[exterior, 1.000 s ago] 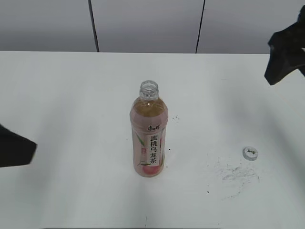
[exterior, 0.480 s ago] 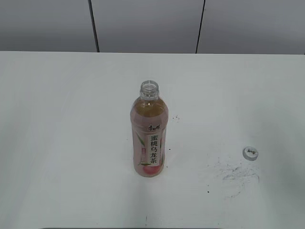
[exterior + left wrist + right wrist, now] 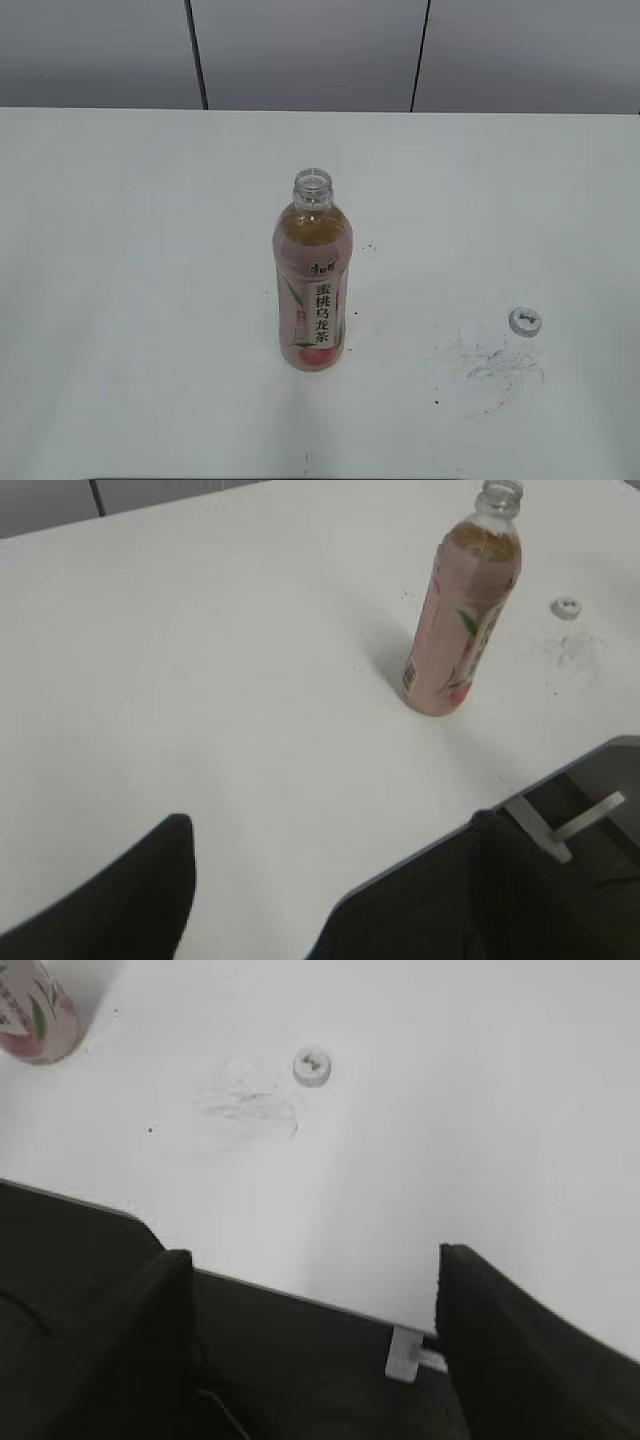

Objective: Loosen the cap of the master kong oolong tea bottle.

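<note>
The master kong oolong tea bottle [image 3: 312, 280] stands upright near the middle of the table [image 3: 140, 260], its neck bare and open. The cap [image 3: 525, 321] lies flat on the table well to the right of the bottle, beside a patch of dark scuff marks [image 3: 490, 362], so the loosening looks finished and more.

The main risk from here is the open bottle: it is tall, narrow and unsealed, so any arm sweeping across the table could tip it and spill tea. The small cap could also be nudged off toward the table edge.

Neither arm shows in the exterior view. In the left wrist view the left tool [image 3: 330, 900] hangs high over the near edge of the table, its dark fingers spread apart and empty, with the bottle well away, up and to the right. In the right wrist view the right tool [image 3: 310, 1340] is likewise released and holds nothing; the cap sits well ahead of it, though the framing is tight enough that its exact height is hard to judge.
</note>
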You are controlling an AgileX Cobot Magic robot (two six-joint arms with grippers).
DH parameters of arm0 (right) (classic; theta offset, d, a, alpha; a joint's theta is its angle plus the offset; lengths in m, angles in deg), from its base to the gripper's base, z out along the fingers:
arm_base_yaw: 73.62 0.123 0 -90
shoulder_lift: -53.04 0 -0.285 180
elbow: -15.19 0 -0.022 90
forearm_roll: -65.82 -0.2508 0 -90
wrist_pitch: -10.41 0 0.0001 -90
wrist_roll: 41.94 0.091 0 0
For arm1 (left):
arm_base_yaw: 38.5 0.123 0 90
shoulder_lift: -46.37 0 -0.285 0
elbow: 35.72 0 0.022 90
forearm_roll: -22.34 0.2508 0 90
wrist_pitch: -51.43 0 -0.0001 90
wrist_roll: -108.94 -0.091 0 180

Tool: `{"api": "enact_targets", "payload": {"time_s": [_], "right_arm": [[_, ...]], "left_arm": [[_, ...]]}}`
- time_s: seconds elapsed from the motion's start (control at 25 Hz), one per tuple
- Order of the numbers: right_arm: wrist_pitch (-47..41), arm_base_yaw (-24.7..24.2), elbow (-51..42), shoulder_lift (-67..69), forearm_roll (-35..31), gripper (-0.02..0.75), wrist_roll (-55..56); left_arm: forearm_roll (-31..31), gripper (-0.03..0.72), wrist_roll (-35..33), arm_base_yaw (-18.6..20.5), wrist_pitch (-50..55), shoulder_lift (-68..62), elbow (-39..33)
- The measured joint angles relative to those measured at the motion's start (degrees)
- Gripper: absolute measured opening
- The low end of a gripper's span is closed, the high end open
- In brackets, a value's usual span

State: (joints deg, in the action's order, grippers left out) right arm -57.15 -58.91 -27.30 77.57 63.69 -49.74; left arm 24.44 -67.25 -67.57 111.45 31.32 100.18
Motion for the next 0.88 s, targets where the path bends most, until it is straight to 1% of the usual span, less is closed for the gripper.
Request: {"api": "enact_targets", "payload": {"time_s": [0.12, 0.28, 0.4, 0.88], "right_arm": [[2.5, 0.0, -4.1, -6.8, 0.6, 0.563, -1.6], [3.7, 0.0, -5.3, -11.3, 0.8, 0.556, -2.2], [4.1, 0.0, -5.3, -11.5, 0.8, 0.555, -2.3], [4.3, 0.0, -5.3, -11.5, 1.0, 0.555, -2.3]], "left_arm": [[1.2, 0.500, -1.2, 0.0, -1.5, -0.4, -0.5], [1.9, 0.500, -2.9, 0.0, -1.4, -0.4, -1.0], [1.6, 0.500, -3.8, 0.0, -1.3, -0.4, -1.1], [0.9, 0.492, -3.8, 0.0, -1.3, -0.4, -1.1]]}}
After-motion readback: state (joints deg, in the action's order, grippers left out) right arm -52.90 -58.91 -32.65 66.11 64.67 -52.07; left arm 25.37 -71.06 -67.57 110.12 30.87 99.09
